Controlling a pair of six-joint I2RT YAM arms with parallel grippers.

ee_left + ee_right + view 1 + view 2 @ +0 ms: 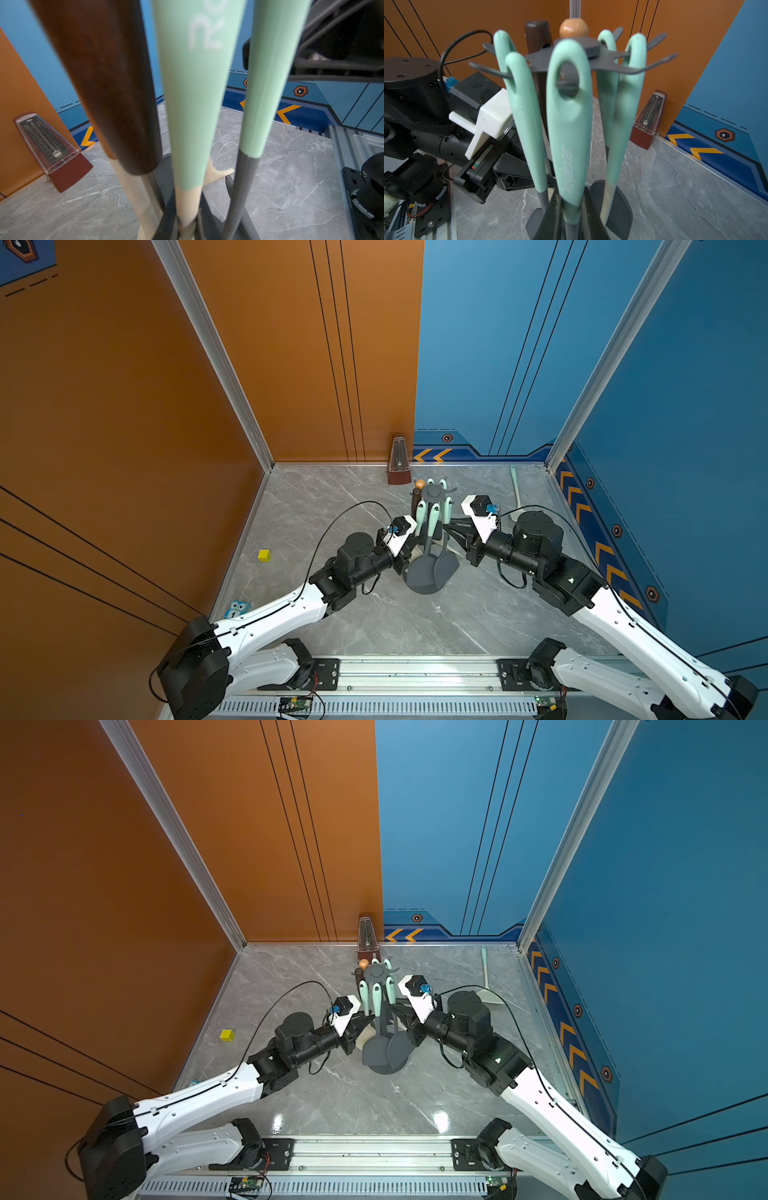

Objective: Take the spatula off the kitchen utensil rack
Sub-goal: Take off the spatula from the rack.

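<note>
Grey marble tabletop (395, 626), orange-blue walls (270, 344)

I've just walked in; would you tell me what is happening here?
Two robot arms are working at the dark grey star-topped utensil rack. The left claw is shut on a mint-handled utensil with a cream neck; the right claw is shut on a mint-handled one with a grey neck, hanging from a hook.

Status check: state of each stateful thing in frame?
kitchen utensil rack: upright, prongs loaded with hanging utensils.
left pincer: shut on cream-necked mint utensil.
right pincer: shut on grey-necked mint utensil.
metronome: upright, clear cover on.
loose mint-handled utensil: lying flat, off the rack.
</note>
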